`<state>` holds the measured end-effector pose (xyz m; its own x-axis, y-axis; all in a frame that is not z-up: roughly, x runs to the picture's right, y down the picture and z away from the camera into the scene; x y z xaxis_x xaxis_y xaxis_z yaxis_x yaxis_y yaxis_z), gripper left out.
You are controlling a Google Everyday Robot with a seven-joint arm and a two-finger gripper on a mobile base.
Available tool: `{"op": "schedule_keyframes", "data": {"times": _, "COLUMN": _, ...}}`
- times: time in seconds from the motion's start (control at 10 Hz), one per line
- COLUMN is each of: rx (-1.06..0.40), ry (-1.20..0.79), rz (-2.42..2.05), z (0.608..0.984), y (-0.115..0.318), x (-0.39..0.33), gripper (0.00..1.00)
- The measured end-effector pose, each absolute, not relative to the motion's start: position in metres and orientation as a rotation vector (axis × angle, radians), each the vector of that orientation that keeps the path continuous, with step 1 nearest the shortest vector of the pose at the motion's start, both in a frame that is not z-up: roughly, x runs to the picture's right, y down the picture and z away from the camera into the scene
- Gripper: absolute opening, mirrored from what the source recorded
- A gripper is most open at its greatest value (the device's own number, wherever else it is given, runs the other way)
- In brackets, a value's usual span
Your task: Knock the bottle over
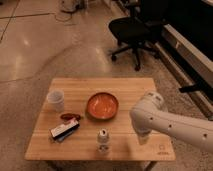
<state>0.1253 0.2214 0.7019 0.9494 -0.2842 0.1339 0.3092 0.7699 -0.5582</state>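
Observation:
The bottle [103, 138] stands upright near the front edge of the wooden table [131, 88]; it is small, pale grey, with a whitish cap and a dark band. My white arm reaches in from the right over the table's right part. The gripper [143, 138] hangs at the arm's lower end, just above the tabletop, to the right of the bottle and apart from it.
An orange bowl [102, 105] sits mid-table behind the bottle. A translucent plastic cup [56, 100] stands at the left. A red object [70, 117] and a flat packet [64, 131] lie front left. A black office chair [132, 30] stands behind the table.

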Motion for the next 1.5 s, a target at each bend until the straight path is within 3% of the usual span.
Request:
{"op": "schedule_keyframes", "data": {"times": 0.9, "rx": -0.632, "ry": -0.264, "rz": -0.338, "z": 0.644, "y": 0.219, "x": 0.016, "gripper": 0.65}}
{"op": "schedule_keyframes", "data": {"times": 1.5, "rx": -0.685, "ry": -0.309, "rz": -0.367, "z": 0.616, "y": 0.253, "x": 0.029, "gripper": 0.65}}
